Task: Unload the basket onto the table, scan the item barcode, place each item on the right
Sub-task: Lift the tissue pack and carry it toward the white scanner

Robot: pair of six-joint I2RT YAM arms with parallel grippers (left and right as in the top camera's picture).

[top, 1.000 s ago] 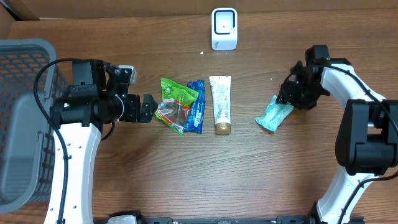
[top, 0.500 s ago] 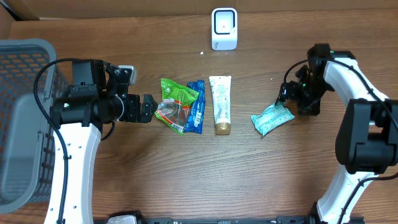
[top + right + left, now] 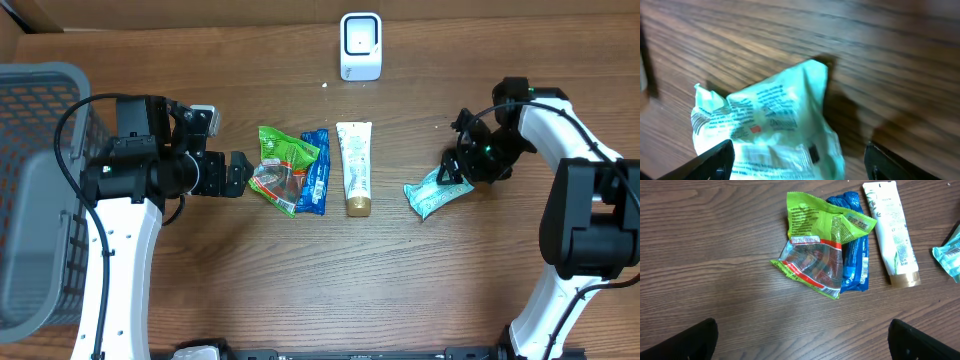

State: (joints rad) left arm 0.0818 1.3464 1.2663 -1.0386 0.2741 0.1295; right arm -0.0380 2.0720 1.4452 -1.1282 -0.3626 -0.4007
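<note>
**Packet of crinkled teal plastic (image 3: 432, 192) lies loose by right gripper (image 3: 458, 165)**

Overhead: it rests on the brown wooden table (image 3: 300, 290), the gripper just beside one end and the white barcode scanner (image 3: 360, 45) well apart.
Left wrist: left gripper (image 3: 802, 335) jaws spread wide, gripping nothing, crumpled green snack bag (image 3: 820, 245) ahead.
Right wrist: jaws spread either side of the packet.

A: What lay on the wooden table (image 3: 300, 285)?
B: 4 items in a row: a green packet (image 3: 283, 165) overlapping a blue packet (image 3: 318, 175), a white tube (image 3: 354, 168) just right, and a teal packet (image 3: 432, 193) farther right.
A: Anything at the far side?
B: 1 white scanner (image 3: 360, 45), centre.
</note>
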